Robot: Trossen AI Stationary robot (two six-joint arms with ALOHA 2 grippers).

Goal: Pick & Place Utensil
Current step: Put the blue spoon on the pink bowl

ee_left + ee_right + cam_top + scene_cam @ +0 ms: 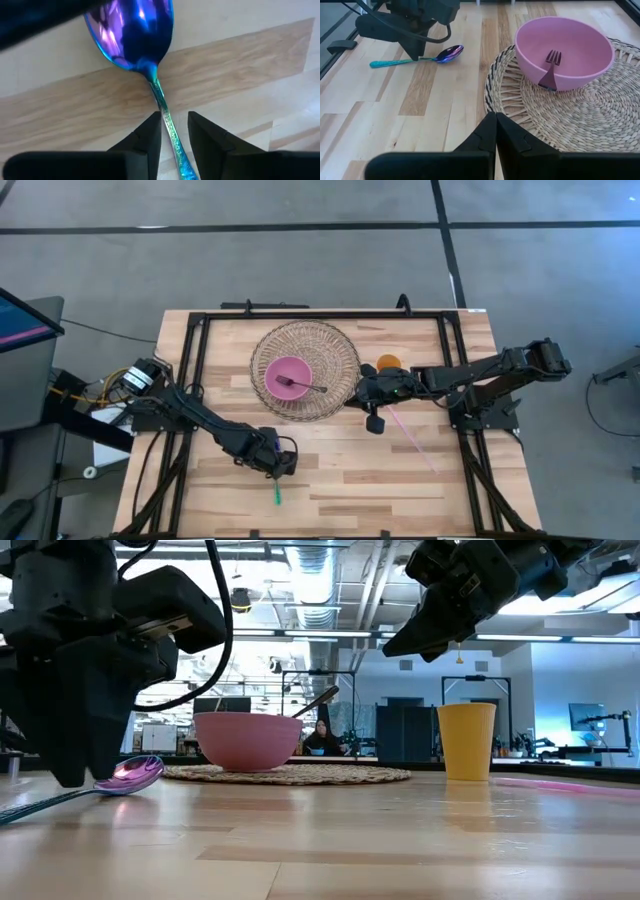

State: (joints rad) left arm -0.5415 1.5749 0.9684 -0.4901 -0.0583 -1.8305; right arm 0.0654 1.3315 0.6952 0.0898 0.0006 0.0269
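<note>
While your left gripper point(173, 131) straddles the spoon point(145, 55) handle with fingers spread, the bowl end lies just ahead on the table point(400, 480). If you close off-centre, the thin handle may roll or skid out. Your right gripper point(495, 131), fingers pressed together, waits beside the pink bowl point(563, 51); no writing is legible.

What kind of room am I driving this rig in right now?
Probably a robotics lab or open workshop, not a home. The low view shows exposed ceiling ducts, monitors and another framed rig behind the table; a person sits at a desk there.
</note>
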